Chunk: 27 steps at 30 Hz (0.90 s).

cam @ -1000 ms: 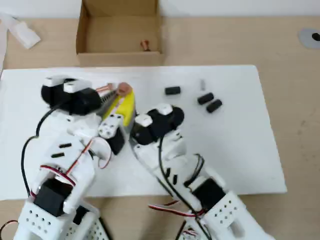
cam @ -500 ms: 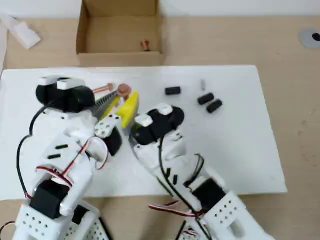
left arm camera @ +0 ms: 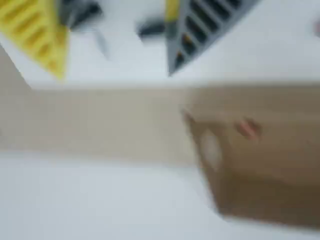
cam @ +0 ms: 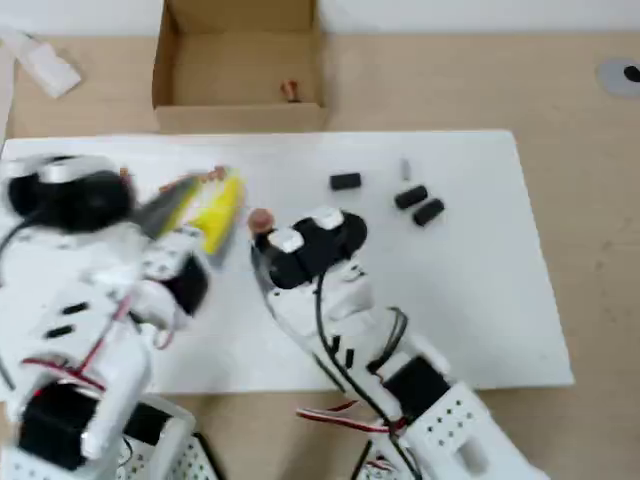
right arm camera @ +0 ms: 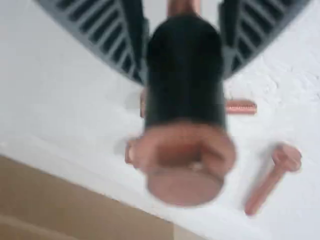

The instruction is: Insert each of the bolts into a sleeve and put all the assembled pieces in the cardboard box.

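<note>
One sleeve, with a bolt through it, is clamped by the right gripper. The left gripper is spread wide; nothing is held.

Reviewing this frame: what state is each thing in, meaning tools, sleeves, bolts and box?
Left tool: open, empty.
Right tool: shut on the held sleeve.
Held sleeve: bolt inserted, head sticking out.
Cardboard box: open-topped, one copper piece inside.
Black sleeves: three, lying loose on the white mat.
Loose bolt: lying flat, no sleeve on it.
</note>
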Tool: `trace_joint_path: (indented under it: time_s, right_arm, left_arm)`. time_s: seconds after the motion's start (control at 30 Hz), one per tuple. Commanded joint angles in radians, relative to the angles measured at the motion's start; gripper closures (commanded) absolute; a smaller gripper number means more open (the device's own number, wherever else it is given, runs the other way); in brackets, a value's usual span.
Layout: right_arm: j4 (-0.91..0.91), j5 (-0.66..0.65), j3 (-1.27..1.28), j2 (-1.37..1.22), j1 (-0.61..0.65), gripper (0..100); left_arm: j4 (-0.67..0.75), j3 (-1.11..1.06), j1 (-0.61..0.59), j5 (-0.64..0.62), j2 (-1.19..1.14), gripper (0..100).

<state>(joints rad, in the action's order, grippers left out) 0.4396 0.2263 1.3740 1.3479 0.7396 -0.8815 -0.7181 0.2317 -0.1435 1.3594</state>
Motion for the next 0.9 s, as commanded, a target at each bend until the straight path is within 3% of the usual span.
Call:
trace_joint_path:
  time_s: [0.0, 0.1, 0.3, 0.47, 0.87]
  right_arm:
    - [-0.002, 0.011, -0.160, -0.065, -0.104, 99.0]
    - [0.038, 0.012, -0.334, -0.232, -0.157, 99.0]
    - [0.051, 0.006, -0.736, -0.645, -0.225, 99.0]
    - [0.083, 0.006, -1.107, -0.989, -0.269, 99.0]
    - [0.267, 0.003, -2.123, -1.867, -0.360, 99.0]
  left_arm:
    - [0.041, 0.055, -0.206, 0.012, -0.013, 97]
    - [0.041, 0.029, -0.304, 0.075, -0.039, 100]
    - [0.046, -0.005, -0.419, 0.086, -0.151, 100]
    - [0.041, -0.005, -0.471, 0.091, -0.234, 100]
    - [0.040, -0.041, -0.531, 0.236, -0.263, 100]
